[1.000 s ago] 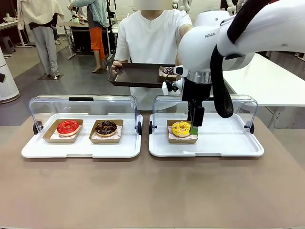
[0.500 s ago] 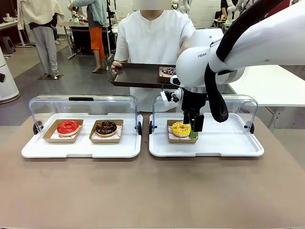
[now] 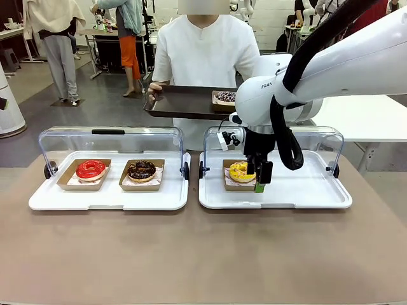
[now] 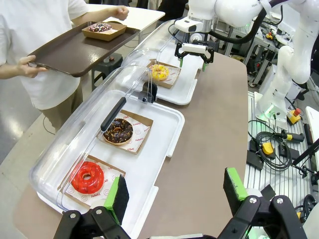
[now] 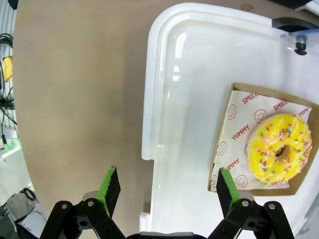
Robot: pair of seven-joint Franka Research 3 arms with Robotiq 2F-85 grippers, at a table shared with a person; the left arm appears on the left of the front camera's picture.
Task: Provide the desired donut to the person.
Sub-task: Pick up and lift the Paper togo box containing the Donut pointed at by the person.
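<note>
A yellow sprinkled donut (image 3: 241, 171) sits in a cardboard holder in the right white tray (image 3: 305, 190). My right gripper (image 3: 258, 182) hangs open just to its right, fingers pointing down, low over the tray. From the right wrist the yellow donut (image 5: 279, 149) lies off to the right of my open right gripper (image 5: 167, 185), outside the fingers. A red donut (image 3: 91, 169) and a chocolate donut (image 3: 141, 169) lie in the left tray. The person (image 3: 203, 51) holds a dark brown tray (image 3: 181, 101) carrying one dark donut (image 3: 224, 96). My left gripper (image 4: 175, 191) is open and holds nothing.
Both white trays have clear lids (image 3: 111, 140) swung up at the back. The right tray's rim (image 5: 149, 124) runs between my right fingers, with bare brown table (image 3: 203, 254) on the near side. Other people stand in the far background.
My right arm has come down and drawn slightly toward the table's near side, bringing the open gripper lower beside the yellow donut. The donuts and the person's tray have not moved.
</note>
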